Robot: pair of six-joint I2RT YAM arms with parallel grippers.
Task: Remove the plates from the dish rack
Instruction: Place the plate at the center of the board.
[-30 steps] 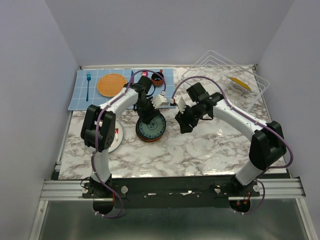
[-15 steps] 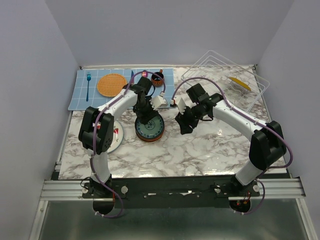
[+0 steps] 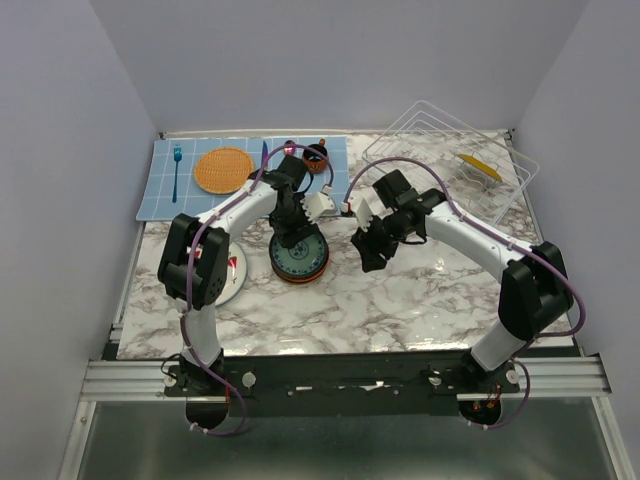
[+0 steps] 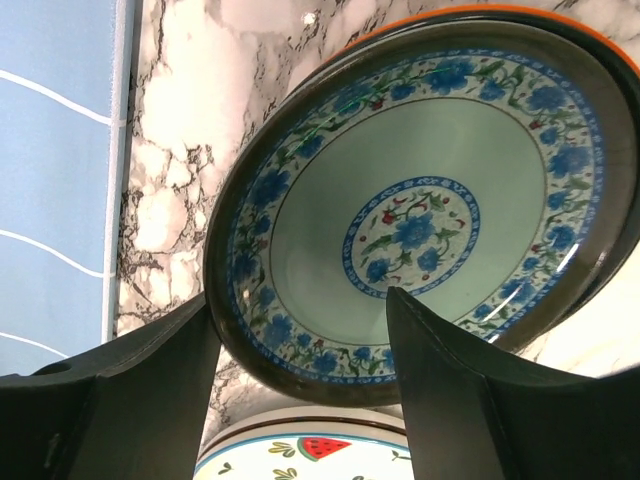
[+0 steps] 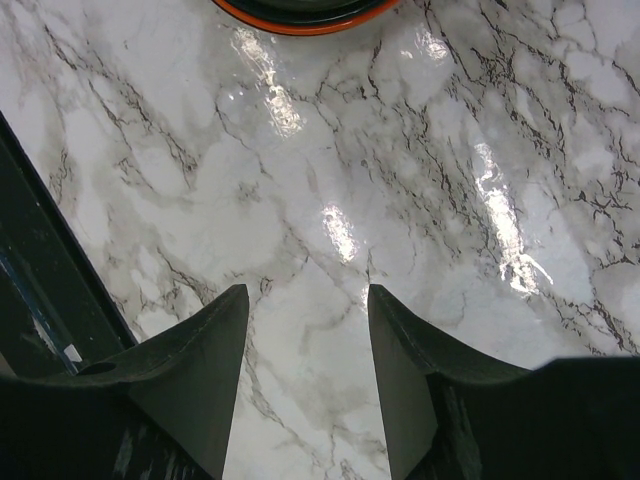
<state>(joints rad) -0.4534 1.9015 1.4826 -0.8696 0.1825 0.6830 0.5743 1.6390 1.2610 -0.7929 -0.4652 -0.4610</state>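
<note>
Top external view: a stack of plates (image 3: 299,258) sits on the marble tabletop (image 3: 400,300), and everything else is placed from it; the dish rack (image 3: 450,160) stands well to the right of the stack and farther back, at the far right corner, with a yellow plate (image 3: 481,167) lying in it; a white plate (image 3: 232,272) lies just left of the stack, partly under the left arm; a blue mat (image 3: 160,195) lies behind and left of the stack, carrying an orange woven disc (image 3: 223,169) and a blue fork (image 3: 177,160). The left claw (image 3: 291,232) hangs over the far edge of the stack; the right claw (image 3: 369,248) hangs over bare marble just right of the stack, apart from it. Left wrist view: the left claw (image 4: 300,298) is spread wide with nothing between its fingers; beyond them lies the top plate (image 4: 430,190), pale green with a blue floral band and a dark rim, resting on an orange-red plate (image 4: 470,14) of which only a thin edge shows; whether the fingers touch the rim cannot be told; the white plate (image 4: 310,455) shows a red watermelon wedge on its edge. Right wrist view: the right claw (image 5: 307,290) is spread and holds nothing, with marble beneath it; the orange-red plate (image 5: 300,14) shows at the top edge.
</note>
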